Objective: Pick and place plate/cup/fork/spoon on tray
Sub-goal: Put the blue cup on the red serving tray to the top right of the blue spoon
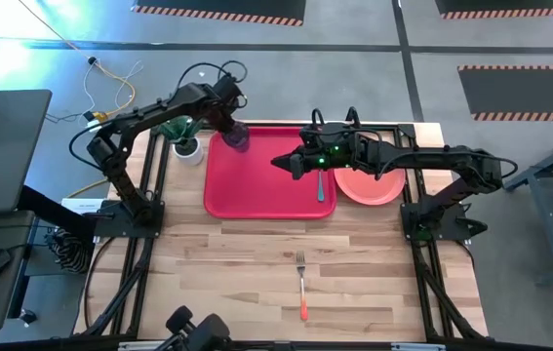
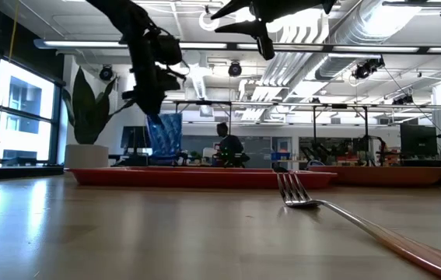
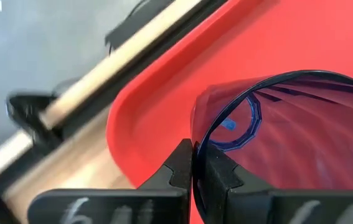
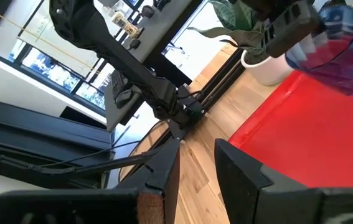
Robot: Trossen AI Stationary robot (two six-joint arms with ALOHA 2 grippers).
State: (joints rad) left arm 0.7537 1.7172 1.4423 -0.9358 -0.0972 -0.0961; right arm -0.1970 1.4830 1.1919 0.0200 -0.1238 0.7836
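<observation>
The red tray (image 1: 256, 190) lies at the table's far middle. My left gripper (image 1: 229, 125) is shut on the blue-purple cup (image 1: 237, 136) over the tray's far left corner; the cup also shows in the low view (image 2: 166, 134). My right gripper (image 1: 281, 162) is open and empty above the tray's middle, its fingers pointing toward the table's left. The teal-handled spoon (image 1: 321, 185) lies on the tray near its right rim, partly under the right arm. The pink plate (image 1: 372, 185) rests on the table right of the tray. The fork (image 1: 302, 285) lies on the table near the front. My left gripper pinches the cup's rim (image 3: 196, 144), one finger (image 3: 221, 177) inside the cup and one finger (image 3: 177, 169) outside. The fingers come slanting down from the table's far left. The cup hangs tilted below them over the tray; in the low view it looks just clear of the tray floor.
A white pot with a green plant (image 1: 186, 144) stands on the table just left of the tray's far left corner, close to the left arm. Bare wood lies between the tray and the fork. The arms' black frames run along both sides of the table.
</observation>
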